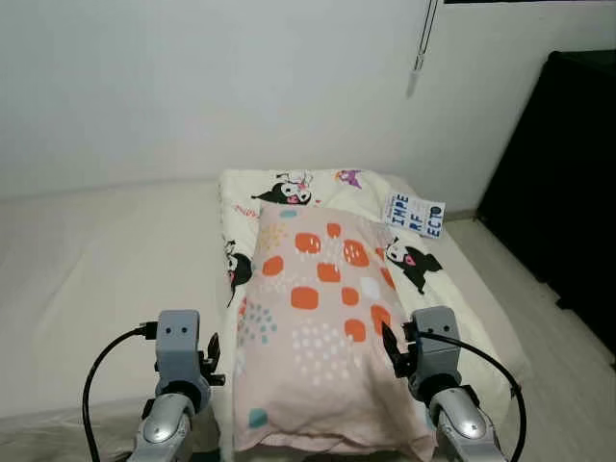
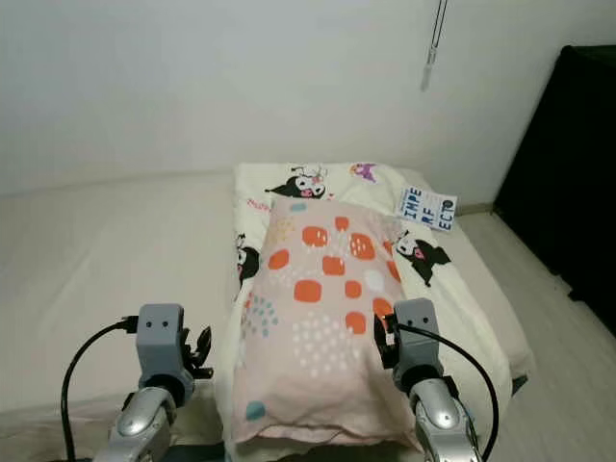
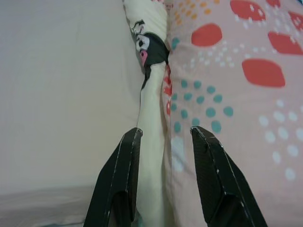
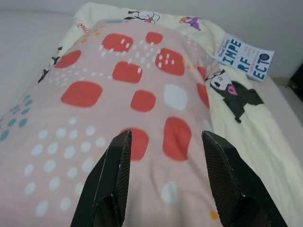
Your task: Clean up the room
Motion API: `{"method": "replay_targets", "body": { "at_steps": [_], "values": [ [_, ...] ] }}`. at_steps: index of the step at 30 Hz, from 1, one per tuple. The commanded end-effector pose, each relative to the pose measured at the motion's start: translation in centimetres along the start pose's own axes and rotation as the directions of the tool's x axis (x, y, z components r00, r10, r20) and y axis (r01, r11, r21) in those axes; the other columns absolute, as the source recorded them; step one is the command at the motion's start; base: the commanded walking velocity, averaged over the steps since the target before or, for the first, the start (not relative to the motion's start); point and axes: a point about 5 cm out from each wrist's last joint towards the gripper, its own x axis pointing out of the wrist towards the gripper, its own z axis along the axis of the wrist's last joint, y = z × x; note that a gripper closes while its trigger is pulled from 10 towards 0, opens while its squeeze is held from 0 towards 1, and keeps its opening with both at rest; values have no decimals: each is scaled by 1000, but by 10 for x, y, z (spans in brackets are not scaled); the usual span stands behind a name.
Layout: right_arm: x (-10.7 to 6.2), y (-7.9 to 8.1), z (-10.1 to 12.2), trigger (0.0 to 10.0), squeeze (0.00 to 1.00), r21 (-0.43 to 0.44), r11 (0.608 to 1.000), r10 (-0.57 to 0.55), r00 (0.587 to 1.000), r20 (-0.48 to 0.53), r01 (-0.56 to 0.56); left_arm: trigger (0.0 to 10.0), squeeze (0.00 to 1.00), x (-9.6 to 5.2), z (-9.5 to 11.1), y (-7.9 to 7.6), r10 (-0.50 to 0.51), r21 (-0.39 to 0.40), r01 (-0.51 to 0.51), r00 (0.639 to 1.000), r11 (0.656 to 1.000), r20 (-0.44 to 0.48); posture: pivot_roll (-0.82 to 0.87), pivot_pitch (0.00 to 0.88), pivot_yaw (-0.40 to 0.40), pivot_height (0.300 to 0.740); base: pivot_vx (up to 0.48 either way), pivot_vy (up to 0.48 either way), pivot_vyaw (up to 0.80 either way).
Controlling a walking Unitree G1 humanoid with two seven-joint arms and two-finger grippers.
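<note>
A pink pillow (image 1: pixel 322 327) with orange patches and white and teal dots lies lengthwise on a cream folded blanket (image 1: pixel 361 192) printed with black cartoon figures. A white book (image 1: pixel 415 215) with blue letters rests on the blanket's far right corner. My left gripper (image 3: pixel 165 133) is open at the pillow's near left side, with the blanket's fold (image 3: pixel 150 118) and the pillow's edge between its fingers (image 3: pixel 124 165). My right gripper (image 4: pixel 165 135) is open at the pillow's near right side, fingers (image 4: pixel 222 165) spread just over the pillow top (image 4: pixel 123 90).
A wide beige bed sheet spreads to the left of the blanket. A tall black cabinet (image 1: pixel 568 183) stands at the right along a strip of pale floor (image 1: pixel 568 375). A pull cord (image 1: pixel 421 58) hangs on the white wall behind.
</note>
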Motion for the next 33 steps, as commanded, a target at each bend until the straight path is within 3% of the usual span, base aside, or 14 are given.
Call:
{"method": "replay_targets", "body": {
  "at_steps": [1, 23, 31, 33],
  "values": [
    [-2, 1, -4, 10000, 0, 18, 1000, 0, 1000, -13, 1, 10000, 0, -3, -6, -1, 1, -7, -1, 1000, 1000, -29, -37, 139, 37, 641, 0, 0, 0],
    [1, 8, -5, 10000, 0, 39, 999, 11, 1000, -10, -10, 10000, 0, -9, -4, 1, 2, 3, -2, 1000, 1000, -19, -3, 149, 47, 641, 0, 0, 0],
    [0, 10, -5, 10000, 0, 40, 999, 10, 1000, -10, -9, 10000, 0, -9, -1, 3, 4, 36, -4, 1000, 999, -12, -1, 152, 49, 641, 0, -60, 0],
    [0, 10, -6, 10000, 0, 40, 999, 10, 1000, -11, -9, 10000, 0, -10, -2, 3, 5, 77, -4, 1000, 997, -13, -2, 152, 49, 641, 0, -480, 0]
  ]
}}
